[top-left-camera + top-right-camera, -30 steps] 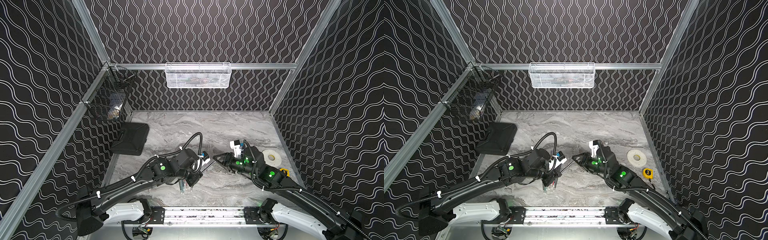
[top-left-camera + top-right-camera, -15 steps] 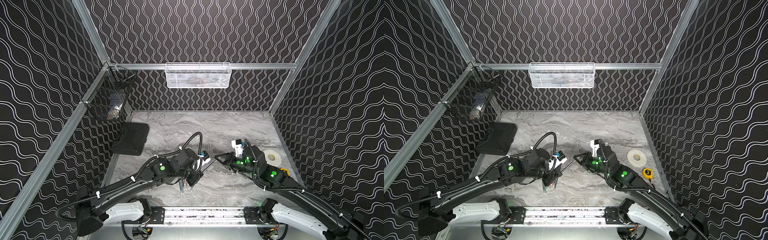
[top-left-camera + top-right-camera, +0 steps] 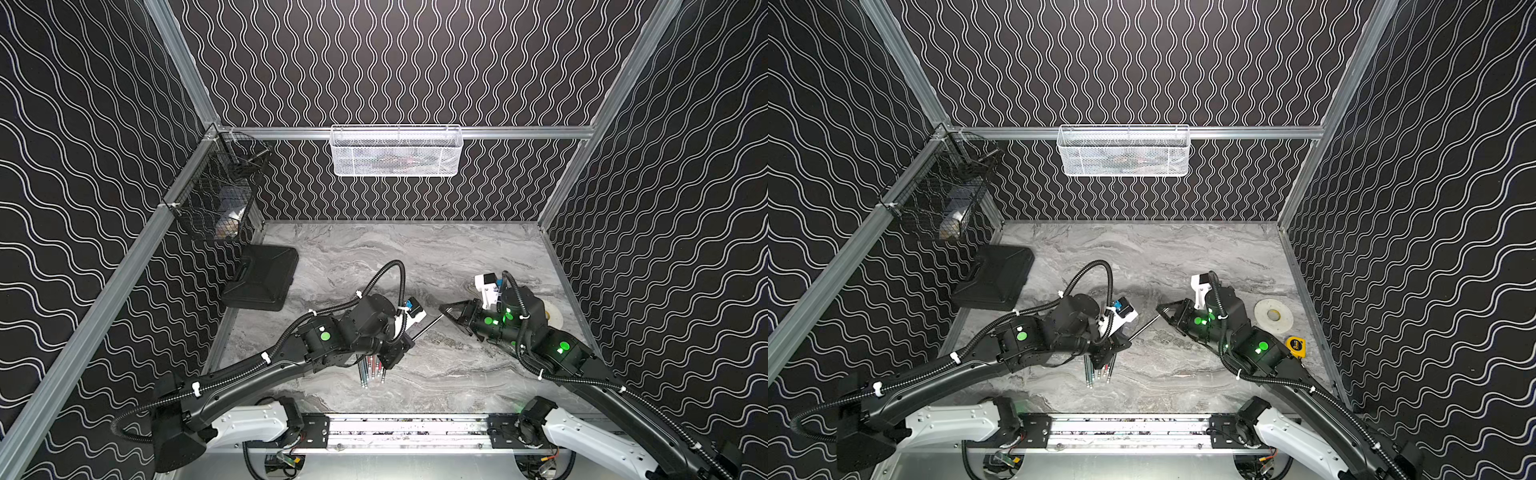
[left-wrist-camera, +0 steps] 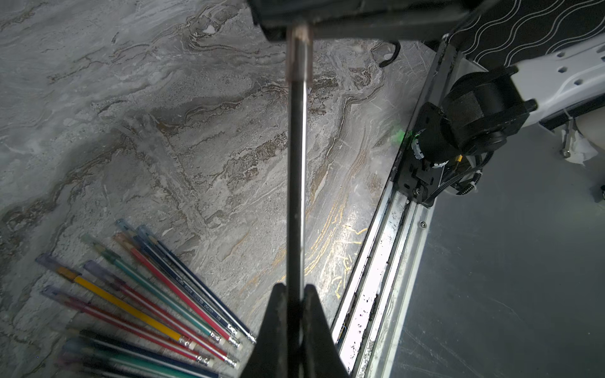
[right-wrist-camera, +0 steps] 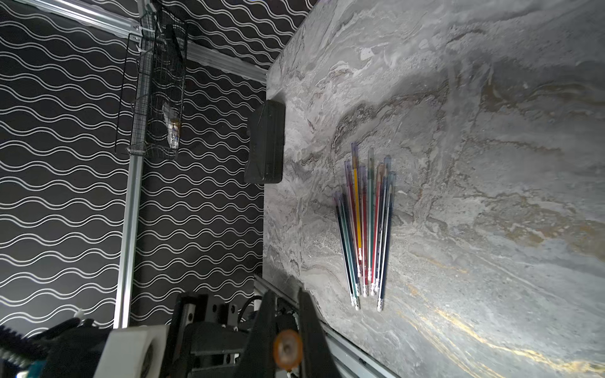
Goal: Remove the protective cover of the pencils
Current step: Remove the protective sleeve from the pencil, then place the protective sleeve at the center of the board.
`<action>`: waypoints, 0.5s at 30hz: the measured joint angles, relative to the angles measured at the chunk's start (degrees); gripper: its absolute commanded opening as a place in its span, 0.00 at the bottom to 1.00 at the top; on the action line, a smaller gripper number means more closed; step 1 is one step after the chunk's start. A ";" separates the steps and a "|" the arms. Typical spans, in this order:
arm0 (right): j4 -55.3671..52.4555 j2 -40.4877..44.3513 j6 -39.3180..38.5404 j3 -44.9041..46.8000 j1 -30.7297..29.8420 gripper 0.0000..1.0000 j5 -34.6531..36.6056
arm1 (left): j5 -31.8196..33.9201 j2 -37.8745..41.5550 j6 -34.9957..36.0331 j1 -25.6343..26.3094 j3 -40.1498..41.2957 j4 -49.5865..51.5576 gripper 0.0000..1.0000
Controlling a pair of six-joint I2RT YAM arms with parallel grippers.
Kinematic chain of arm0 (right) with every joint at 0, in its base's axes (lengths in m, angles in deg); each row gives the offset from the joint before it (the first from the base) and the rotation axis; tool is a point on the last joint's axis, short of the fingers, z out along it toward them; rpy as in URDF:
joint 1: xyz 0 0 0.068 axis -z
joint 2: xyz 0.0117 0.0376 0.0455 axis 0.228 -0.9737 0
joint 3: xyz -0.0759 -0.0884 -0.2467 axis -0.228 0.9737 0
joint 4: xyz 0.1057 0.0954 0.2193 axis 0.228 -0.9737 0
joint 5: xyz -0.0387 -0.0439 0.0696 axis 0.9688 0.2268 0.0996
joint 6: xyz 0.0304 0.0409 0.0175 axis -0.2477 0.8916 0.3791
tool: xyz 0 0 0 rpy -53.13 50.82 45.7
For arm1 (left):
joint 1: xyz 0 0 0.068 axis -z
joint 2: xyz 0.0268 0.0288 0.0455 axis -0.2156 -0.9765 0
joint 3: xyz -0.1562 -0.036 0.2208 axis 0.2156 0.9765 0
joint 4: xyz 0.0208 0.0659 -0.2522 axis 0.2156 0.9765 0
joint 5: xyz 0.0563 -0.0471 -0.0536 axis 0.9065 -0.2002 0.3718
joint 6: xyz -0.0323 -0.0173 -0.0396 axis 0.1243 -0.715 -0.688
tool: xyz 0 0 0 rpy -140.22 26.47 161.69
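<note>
- Down on the grey marble tabletop (image 3: 415,257), got a black case (image 3: 262,278) far left, tape roll (image 3: 1273,316) and yellow tape measure (image 3: 1296,347) far right.
- Boxed in by black wavy-line walls (image 3: 374,62), with a white mesh basket (image 3: 395,151) on the back rail and a black wire basket (image 3: 220,195) on the left wall.
- Seeing the loose pencils (image 5: 366,229) fanned flat near the front rail, just beside and below the left gripper (image 4: 296,289).
- Pinching one dark pencil (image 4: 296,180) tight with that gripper, up off the marble.
- Clamping its capped far end with the right gripper (image 5: 286,296), clear of the pile.

We note on the grey marbled counter (image 3: 415,257) a black plastic case (image 3: 262,278) by the left wall, and a white tape roll (image 3: 1273,316) near a yellow tape measure (image 3: 1296,346). White mesh basket (image 3: 395,151) on the back rail; black wire basket (image 3: 216,195) in the left corner.
</note>
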 measured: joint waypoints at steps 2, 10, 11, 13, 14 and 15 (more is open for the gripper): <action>-1.25 -0.13 -0.87 -0.42 1.88 0.06 1.81 | -0.33 0.00 0.04 -0.02 0.00 2.19 0.00; -3.50 -1.51 -2.78 -1.40 6.32 0.06 0.37 | -1.62 -0.28 0.04 -0.02 0.00 3.65 0.00; -3.63 -1.66 -3.06 -1.46 6.67 0.06 0.13 | -1.60 -0.42 0.04 -0.02 0.00 3.85 0.00; -3.91 -1.95 -3.58 -1.57 7.19 0.06 -0.09 | -1.49 -0.66 0.04 -0.02 0.00 4.24 0.00; -4.20 -2.14 -3.65 -1.66 7.48 0.06 -0.22 | -1.46 -0.79 0.04 -0.02 0.00 4.33 0.00; -4.55 -2.32 -4.02 -1.77 7.72 0.06 -0.22 | -1.49 -0.92 0.04 -0.04 -0.02 4.37 0.00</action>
